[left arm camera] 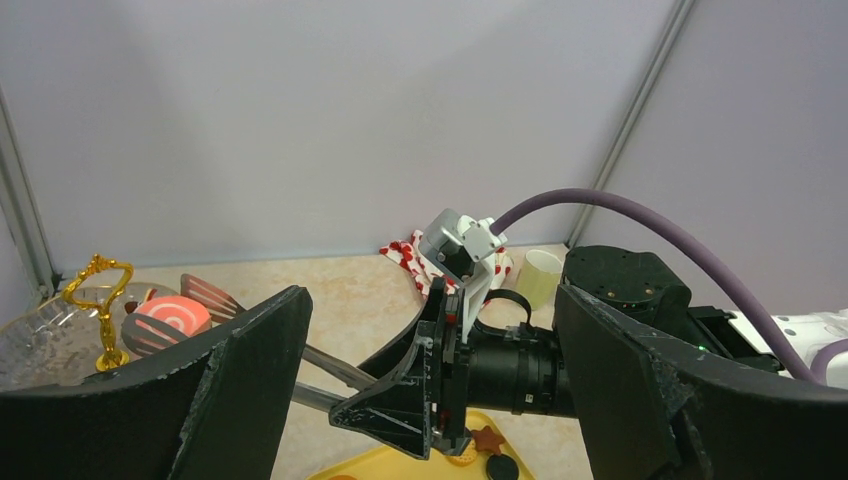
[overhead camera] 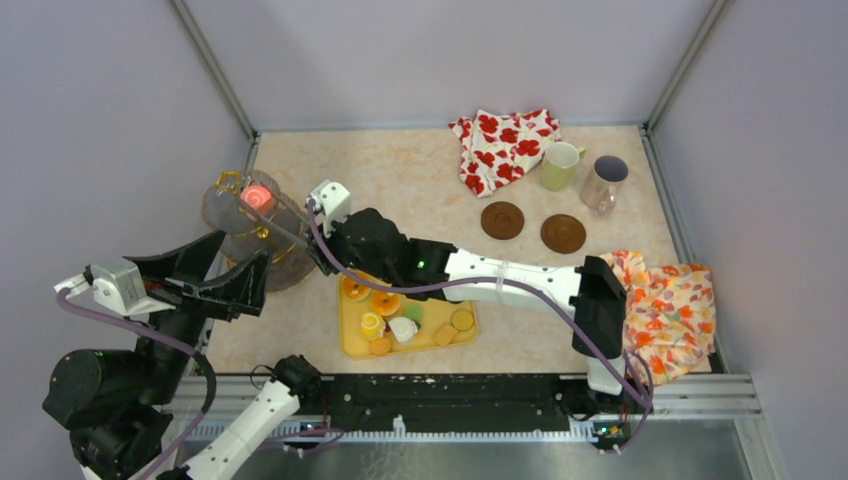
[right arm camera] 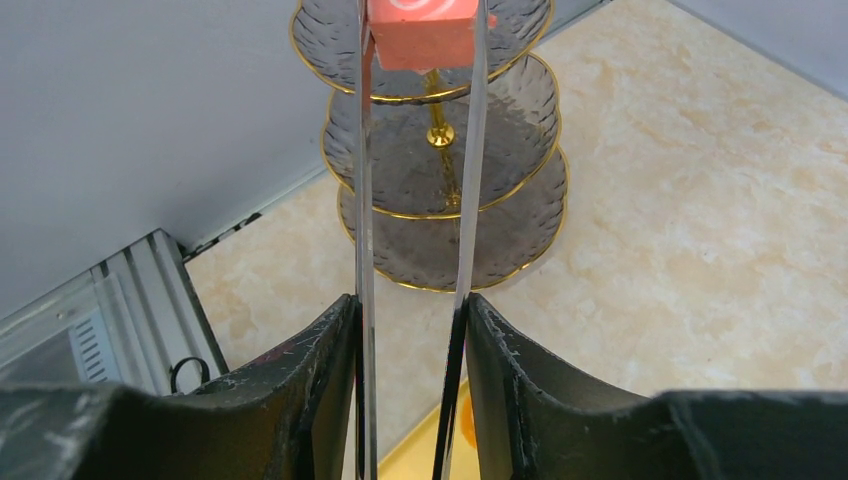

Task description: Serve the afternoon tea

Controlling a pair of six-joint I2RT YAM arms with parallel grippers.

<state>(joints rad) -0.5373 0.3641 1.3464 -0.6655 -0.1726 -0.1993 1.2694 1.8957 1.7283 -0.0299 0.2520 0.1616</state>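
Observation:
A pink swirl roll (overhead camera: 257, 196) (right arm camera: 420, 25) is pinched between the tips of long metal tongs (overhead camera: 285, 228) (right arm camera: 362, 200), just over the top tier of a three-tier glass stand (overhead camera: 235, 225) (right arm camera: 450, 200). My right gripper (overhead camera: 322, 252) (right arm camera: 410, 305) is opening on the tongs' two arms. My left gripper (overhead camera: 250, 265) (left arm camera: 430, 300) stands open and holds nothing, beside the stand at the left. Several other sweets (overhead camera: 400, 315) lie on a yellow tray (overhead camera: 350, 345). A pale-yellow mug (overhead camera: 560, 165) (left arm camera: 540, 278) and a greyish mug (overhead camera: 605, 180) stand at the back right.
Two brown round coasters (overhead camera: 502, 220) (overhead camera: 563, 233) lie in front of the mugs. One red-flowered cloth (overhead camera: 505, 148) is bunched at the back, another (overhead camera: 670, 310) at the right edge. My right arm (overhead camera: 500, 280) stretches across above the tray.

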